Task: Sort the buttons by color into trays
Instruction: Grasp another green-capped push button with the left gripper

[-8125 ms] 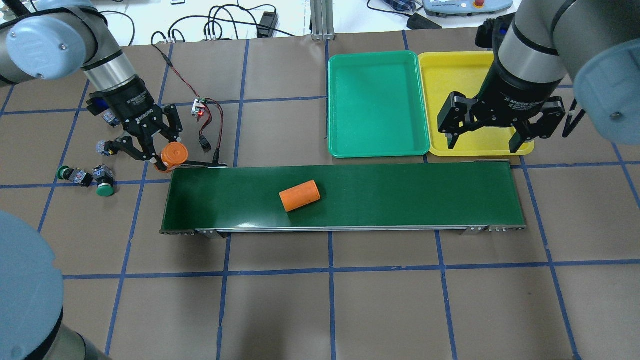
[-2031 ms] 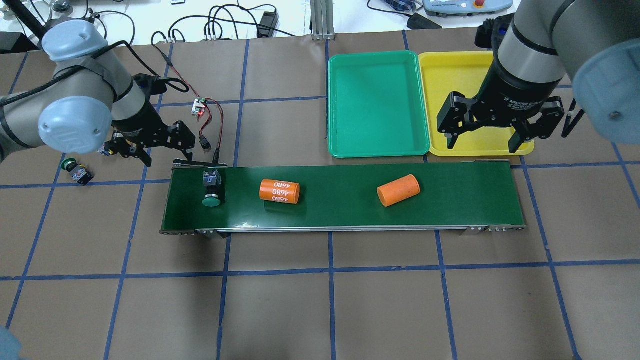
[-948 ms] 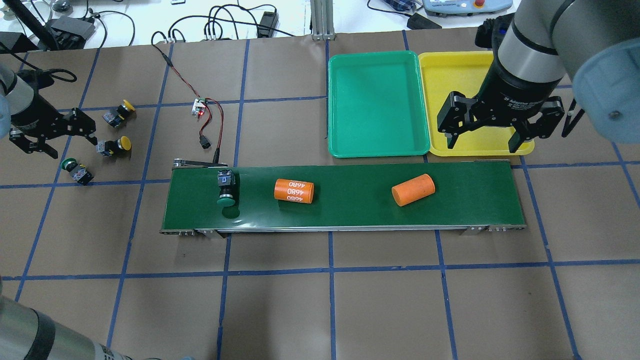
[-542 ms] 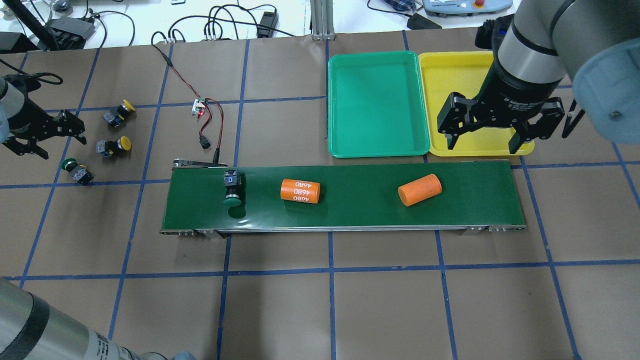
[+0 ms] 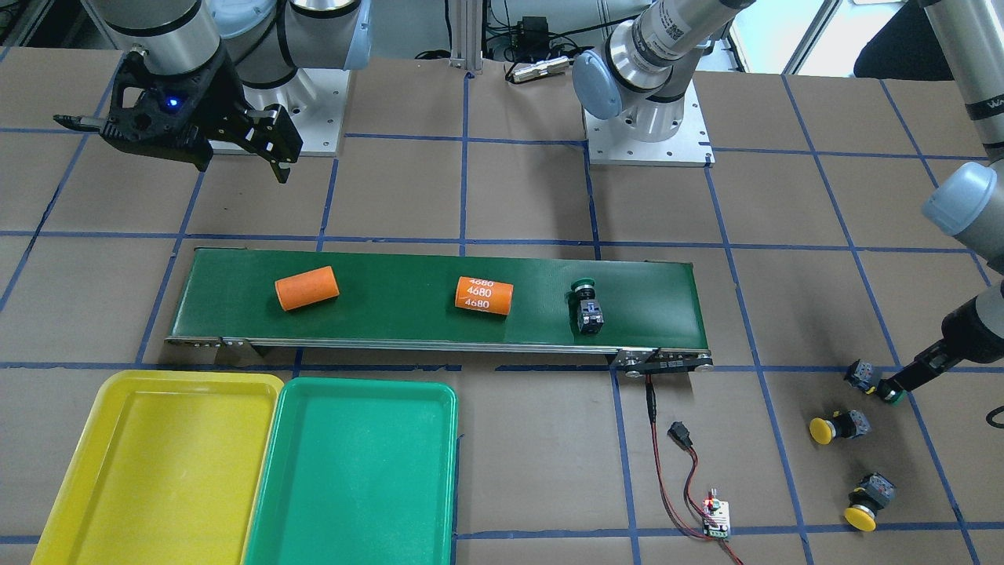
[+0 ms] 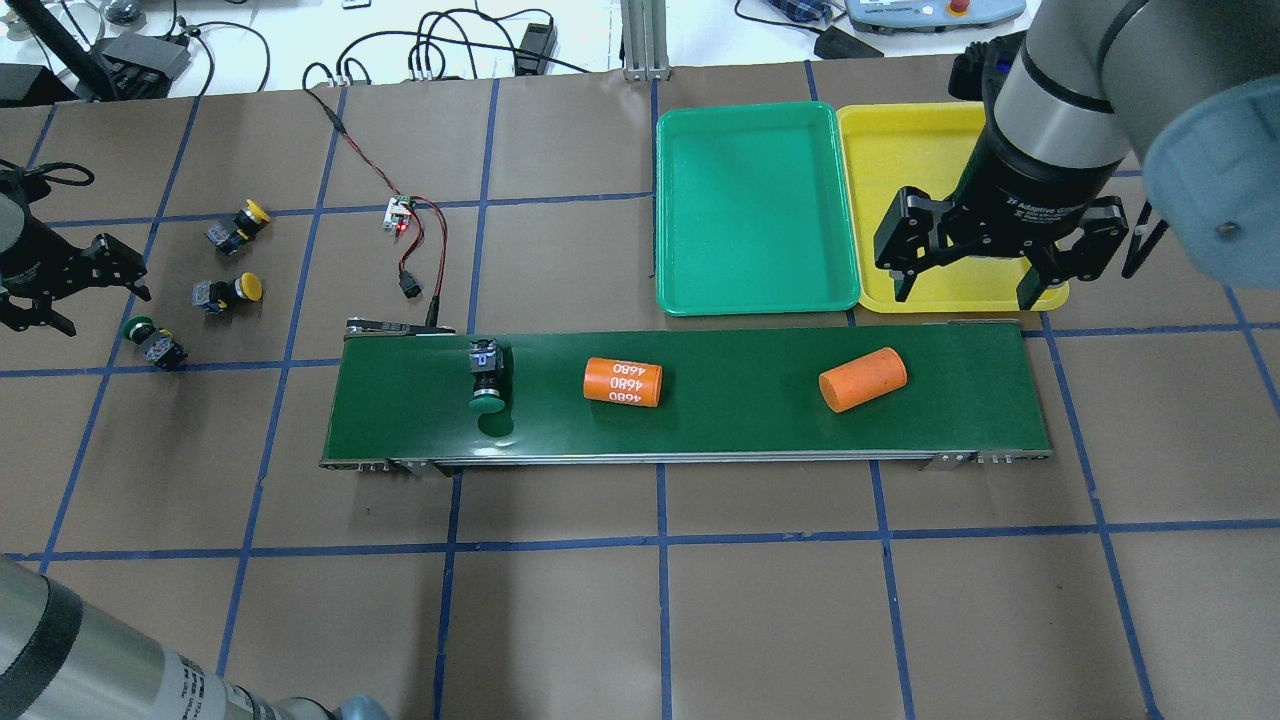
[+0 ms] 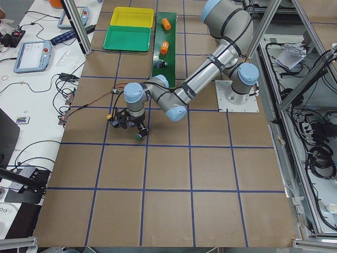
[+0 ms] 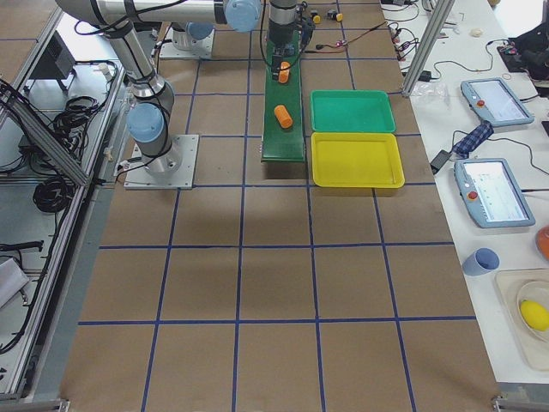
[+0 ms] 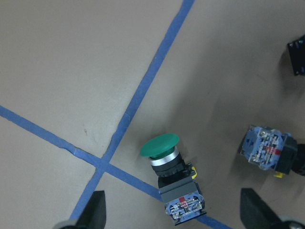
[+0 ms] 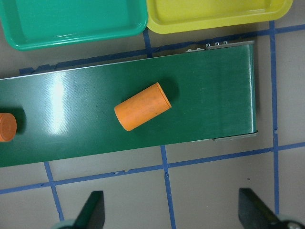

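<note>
Left wrist-mounted view: left gripper (image 9: 175,210) hovers spread over a green button (image 9: 167,157), seemingly to grasp it; right gripper (image 6: 965,292), also spread, near trays (image 6: 750,200).

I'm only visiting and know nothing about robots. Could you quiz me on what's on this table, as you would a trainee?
1. True or false: the shallow green plastic tray and the shallow yellow plastic tray are both empty.
2. How many things lie on the long dark-green conveyor belt? A) two B) three C) four
3. What colour is the round cap of the blocky black push-button on that belt?

Key: 1 true; 2 B; 3 green.
</note>
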`<state>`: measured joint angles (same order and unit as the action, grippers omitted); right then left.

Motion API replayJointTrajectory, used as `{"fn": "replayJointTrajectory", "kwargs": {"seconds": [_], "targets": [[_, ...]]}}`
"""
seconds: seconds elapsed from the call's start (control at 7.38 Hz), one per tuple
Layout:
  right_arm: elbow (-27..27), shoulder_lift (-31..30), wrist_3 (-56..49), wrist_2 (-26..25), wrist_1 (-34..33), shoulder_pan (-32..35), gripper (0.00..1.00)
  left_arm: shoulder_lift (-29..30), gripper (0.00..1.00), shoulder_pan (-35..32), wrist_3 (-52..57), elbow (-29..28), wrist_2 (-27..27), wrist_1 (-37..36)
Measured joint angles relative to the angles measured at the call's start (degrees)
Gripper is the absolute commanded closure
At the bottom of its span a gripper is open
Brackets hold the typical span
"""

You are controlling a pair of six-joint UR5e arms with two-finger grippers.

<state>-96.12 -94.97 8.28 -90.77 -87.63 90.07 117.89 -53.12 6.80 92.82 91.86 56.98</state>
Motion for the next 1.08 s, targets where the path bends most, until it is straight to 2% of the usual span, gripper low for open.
{"fn": "replayJointTrajectory", "kwargs": {"seconds": [0.81,0.95,1.08], "targets": [[-2.4,-0.4,0.0,0.0,-0.8,-0.1,0.0,2.0,0.0,-0.4,-5.8,2.3,1.5,-2.9],[-2.4,-0.4,0.1,0.0,-0.8,-0.1,0.0,3.1,0.04,-0.4,-6.5,2.7,1.3,-3.9],[-2.5,-0.4,0.1,0.0,-0.8,-0.1,0.0,4.2,0.5,-0.4,-6.8,2.9,1.2,-4.5]]}}
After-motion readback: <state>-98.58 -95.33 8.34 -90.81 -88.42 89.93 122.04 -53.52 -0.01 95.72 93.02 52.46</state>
